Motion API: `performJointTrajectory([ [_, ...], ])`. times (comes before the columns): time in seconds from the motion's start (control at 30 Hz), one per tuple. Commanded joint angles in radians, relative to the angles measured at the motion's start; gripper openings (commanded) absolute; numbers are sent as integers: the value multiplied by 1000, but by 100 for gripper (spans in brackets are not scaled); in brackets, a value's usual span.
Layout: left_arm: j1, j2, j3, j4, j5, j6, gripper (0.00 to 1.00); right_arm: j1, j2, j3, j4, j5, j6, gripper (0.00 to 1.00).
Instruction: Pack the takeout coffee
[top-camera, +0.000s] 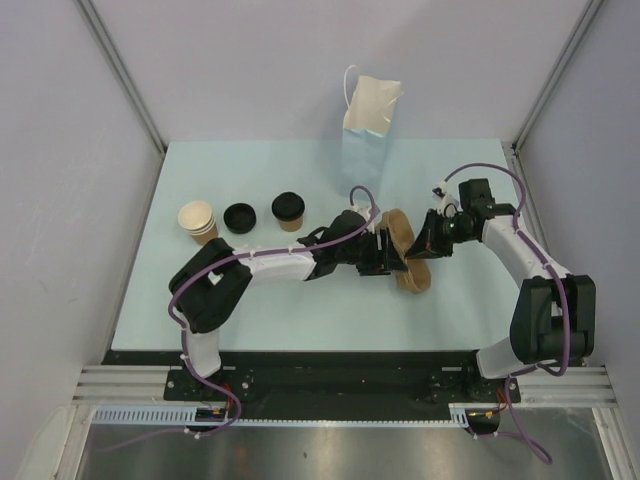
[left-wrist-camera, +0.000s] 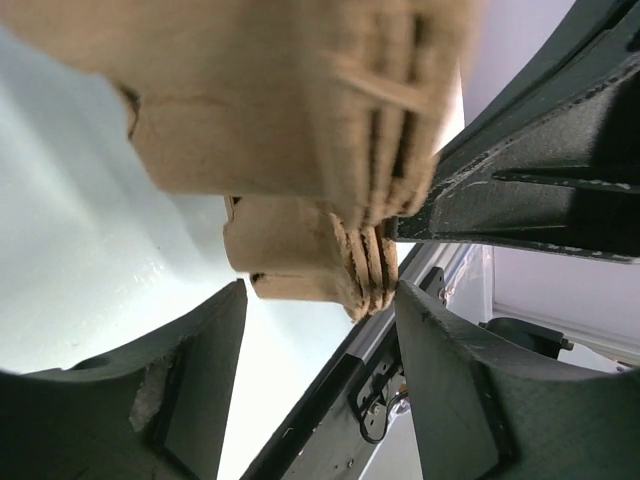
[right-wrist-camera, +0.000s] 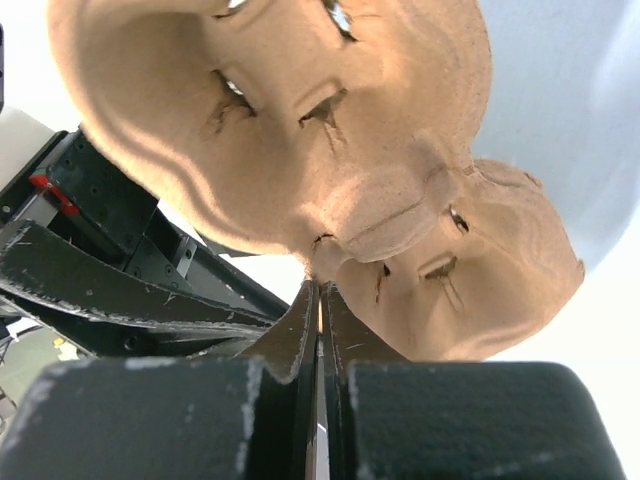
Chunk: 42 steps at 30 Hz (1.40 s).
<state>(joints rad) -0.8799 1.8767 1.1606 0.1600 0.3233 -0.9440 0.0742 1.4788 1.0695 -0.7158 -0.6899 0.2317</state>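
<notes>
Mid-table (top-camera: 300, 310), both arms meet at the brown pulp carrier (top-camera: 412, 272), which is tipped up, not lying flat. L gripper (left-wrist-camera: 320, 300) comes at the carrier from its left: jaws apart, carrier's layered edge betw. them, close to one finger (left-wrist-camera: 470, 390). R gripper (right-wrist-camera: 320, 300) is on the carrier's right, jaws pinched tight on its thin rim. Takeout coffee (top-camera: 288, 210), lid on & upright, stands well left of the carrier, slightly farther back. Loose black lid (top-camera: 240, 217) and stack of open cups (top-camera: 198, 222) sit farther left still. Paper bag (top-camera: 368, 125) stands behind the carrier, at the far edge.
</notes>
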Motion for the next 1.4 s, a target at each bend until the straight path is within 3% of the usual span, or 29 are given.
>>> performJointTrajectory([
  [0.0,13,-5,-6,64,17,-15,68,-4,-45,-6,13,-49,8,0],
  [0.67,50,-11,-15,61,22,8,66,4,-52,-22,15,-50,-11,0],
  [0.8,50,-19,-44,59,19,10,66,13,-49,-22,-23,-13,-60,22],
  [0.9,50,-27,-55,59,19,14,65,22,-48,-22,-46,22,-97,31],
  [1.37,47,-22,-55,58,23,14,65,47,-9,-22,-74,64,-135,25],
])
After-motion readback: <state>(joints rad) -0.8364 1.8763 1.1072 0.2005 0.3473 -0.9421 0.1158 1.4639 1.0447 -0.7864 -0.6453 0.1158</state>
